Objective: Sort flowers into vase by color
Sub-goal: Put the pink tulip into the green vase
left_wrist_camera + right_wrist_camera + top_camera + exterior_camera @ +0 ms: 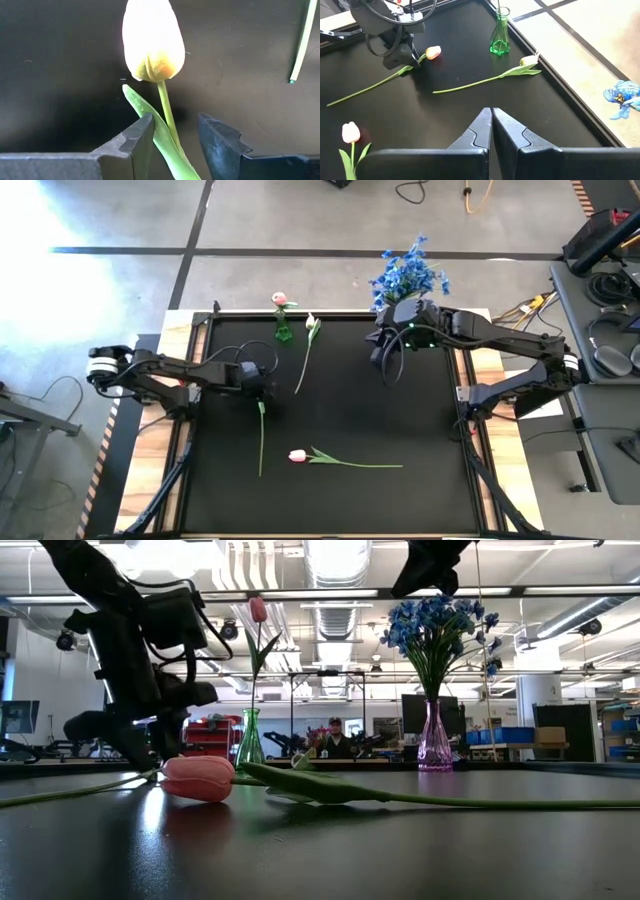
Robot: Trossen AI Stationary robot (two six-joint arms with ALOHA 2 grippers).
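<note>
Here the left gripper point(172, 137) is down on the black table point(350, 410) left of centre, its two dark fingers point(135, 142) slightly apart with the stem of a pink tulip point(152, 42) between them; whether the pads actually press the stem cannot be told. That tulip's stem point(262, 438) runs straight toward the table's near edge, its long axis front to back, the closed bloom hidden under the gripper in the high view. A slim green leaf point(150, 120) lies along the stem beside one finger.

The right gripper point(491, 131) hangs above the table's far right part, fingers pressed together and holding nothing.

A pink tulip point(298, 455) lies near the front, bloom pointing left, stem running right. A white tulip point(311, 323) lies near the far edge, bloom away, stem slanting toward the centre. Just left of it a green glass vase point(284, 330) holds an upright pink tulip point(279, 299). At the far right a purple vase point(434, 745) holds a bunch of blue flowers point(408, 275).

A person point(335, 738) sits in the room behind.
</note>
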